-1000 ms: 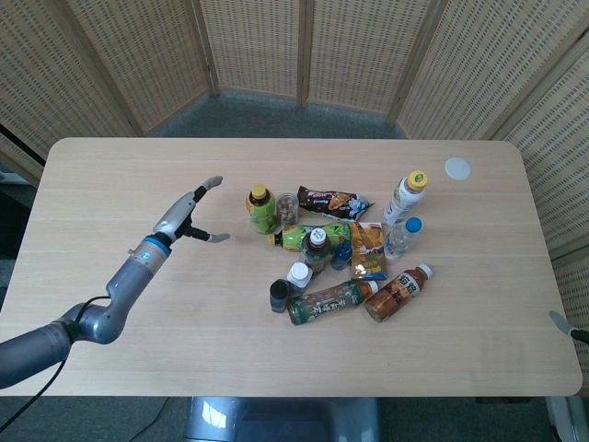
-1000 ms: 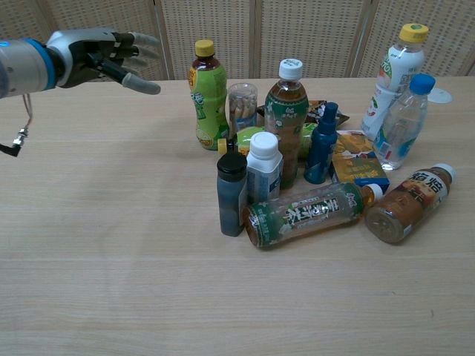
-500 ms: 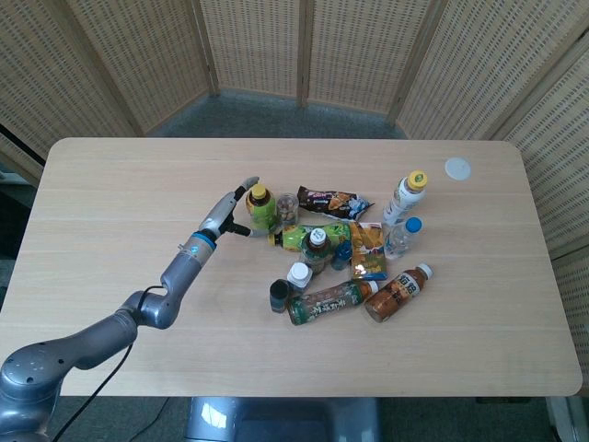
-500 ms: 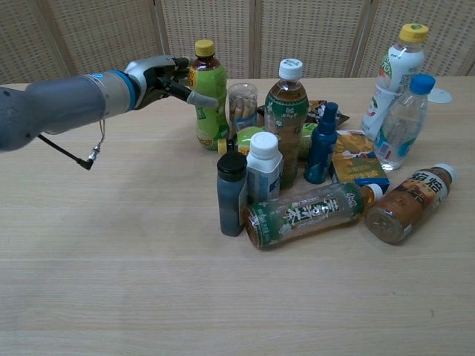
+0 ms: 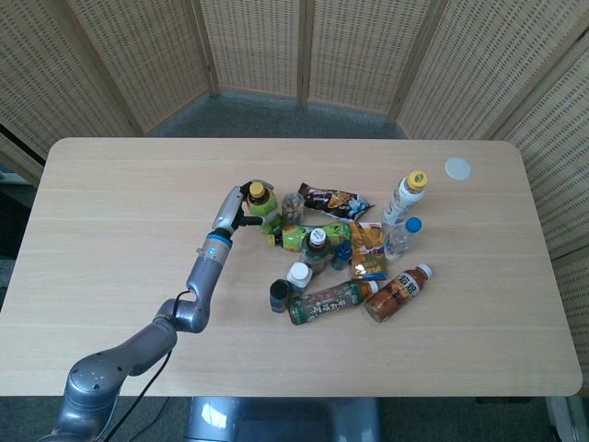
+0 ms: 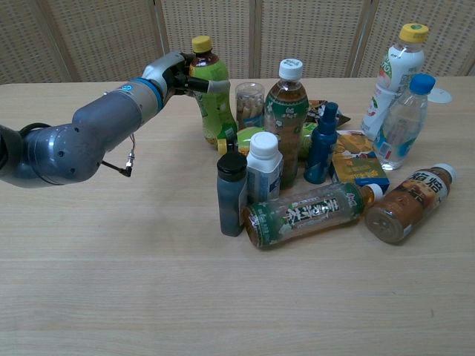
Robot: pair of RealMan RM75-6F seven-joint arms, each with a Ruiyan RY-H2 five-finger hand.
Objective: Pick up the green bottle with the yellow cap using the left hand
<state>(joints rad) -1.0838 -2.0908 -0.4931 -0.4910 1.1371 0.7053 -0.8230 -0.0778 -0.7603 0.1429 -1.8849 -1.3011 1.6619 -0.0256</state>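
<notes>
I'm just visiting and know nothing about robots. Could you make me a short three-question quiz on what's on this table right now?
1. True or false: the left hand is wrapped around the green bottle with the yellow cap.
2. Which bottle lies on its side nearest the front table edge in the chest view? A) the dark green tea bottle B) the clear bottle with the blue cap C) the white bottle with the yellow cap
3. Fill in: the small dark bottle beside the short white-capped bottle has a ____ cap.

Key: 1 true; 2 A; 3 black.
</notes>
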